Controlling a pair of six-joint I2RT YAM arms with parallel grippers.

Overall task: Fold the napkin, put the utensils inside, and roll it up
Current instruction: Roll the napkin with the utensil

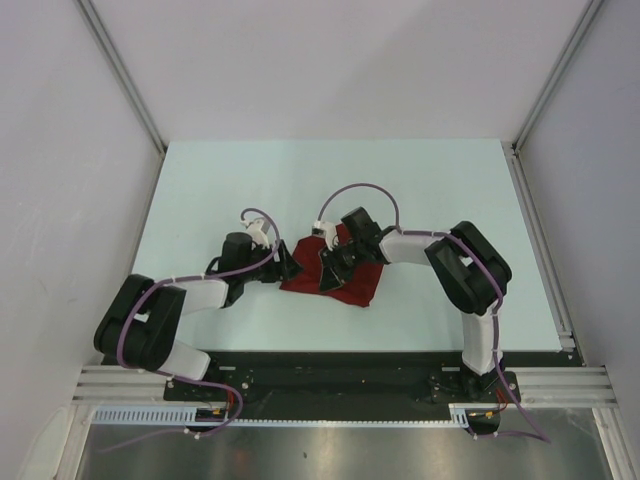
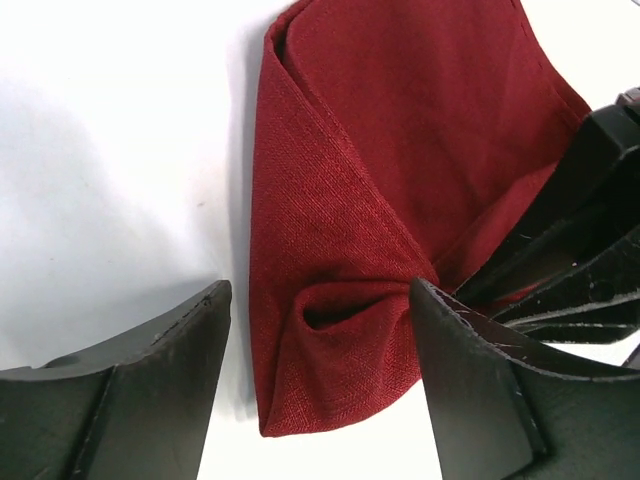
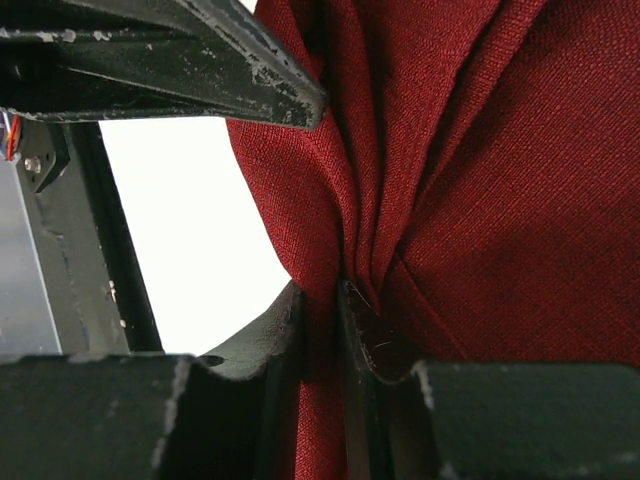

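The dark red napkin [image 1: 340, 283] lies folded and bunched on the table between the two arms. My right gripper [image 3: 320, 300] is shut on a gathered pleat of the napkin [image 3: 500, 200], and the cloth runs down between its fingers. My left gripper [image 2: 318, 300] is open. Its jaws straddle the rounded folded end of the napkin [image 2: 340, 200] without pinching it. In the top view the left gripper [image 1: 290, 265] is at the cloth's left edge and the right gripper [image 1: 328, 265] is over its middle. No utensils are in view.
The pale table [image 1: 250, 180] extends behind and beside the napkin, with white walls on three sides. A metal rail [image 1: 350, 385] holds the arm bases at the near edge. One finger [image 3: 200, 60] of the left gripper crosses the top of the right wrist view.
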